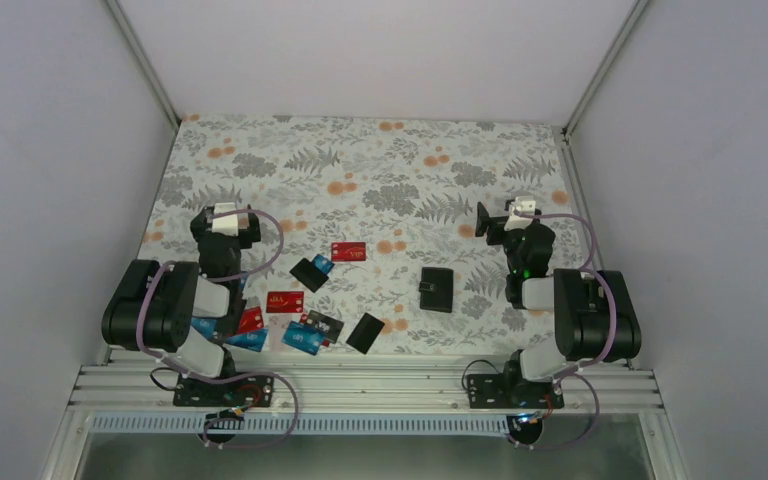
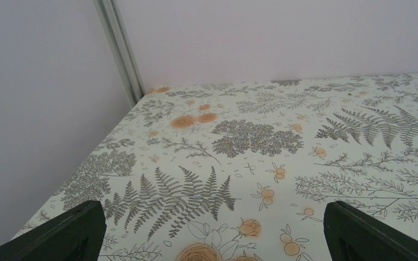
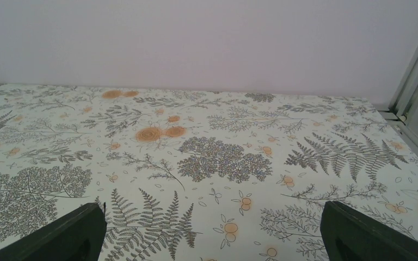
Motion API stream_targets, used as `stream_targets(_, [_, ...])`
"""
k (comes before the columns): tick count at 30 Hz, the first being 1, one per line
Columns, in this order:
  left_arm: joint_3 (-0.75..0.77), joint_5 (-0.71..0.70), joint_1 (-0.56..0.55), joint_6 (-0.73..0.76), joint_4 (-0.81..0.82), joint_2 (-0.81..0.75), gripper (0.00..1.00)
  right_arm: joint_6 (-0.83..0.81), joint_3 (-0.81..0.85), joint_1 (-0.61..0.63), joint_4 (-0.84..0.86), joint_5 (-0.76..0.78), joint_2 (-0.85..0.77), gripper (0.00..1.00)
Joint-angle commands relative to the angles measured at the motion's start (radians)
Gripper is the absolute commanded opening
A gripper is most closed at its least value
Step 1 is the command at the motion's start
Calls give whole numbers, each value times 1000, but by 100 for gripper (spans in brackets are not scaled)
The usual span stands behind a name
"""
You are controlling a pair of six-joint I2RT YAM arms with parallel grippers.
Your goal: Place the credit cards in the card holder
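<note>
About ten credit cards (image 1: pixel 284 301) lie scattered by the worktop's (image 1: pixel 400 160) near-left corner: thin, stiff and slick, likely best pinched by an edge. The card holder (image 1: pixel 436 289) lies right of them, toward the near edge. The left gripper (image 1: pixel 223 216) and right gripper (image 1: pixel 498 220) hang released, empty.

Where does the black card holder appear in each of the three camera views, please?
Top external: the card holder lies right of centre, between the scattered credit cards and the right arm.
Left wrist: not in view.
Right wrist: not in view.
Shared landmark: the fern-and-flower tablecloth, seen in all three.
</note>
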Motion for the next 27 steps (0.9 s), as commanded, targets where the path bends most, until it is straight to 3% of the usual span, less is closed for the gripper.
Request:
stream_targets(1, [13,23,3,-11,48,2,100,-7,-6,-5,53,1,3,100])
stream_targets(14, [26,-17,4,-28,-5,-34,100,-11,0,-5,38,-3,2,100])
stream_targets(16, [25,-17,4,-23,1,-36,100,-18,37,-6,-35,-17,-12,100])
stream_targets(20, [-15,-31,-8,-8,62,-61,100,-9,252,-6,-433,-14,-79,100])
stream_targets(21, [8,-78,-19,-11,-16,-97,100,9,303,-6,-507,1,-94,100])
stream_targets(24, [204,-146,-23,-119,-468,-218,100,58,416,-5,-675,14,-141,100])
stream_targets(27, [379,-156,-39,-232,-807,-240,100,197,548,-7,-803,30,-170,100])
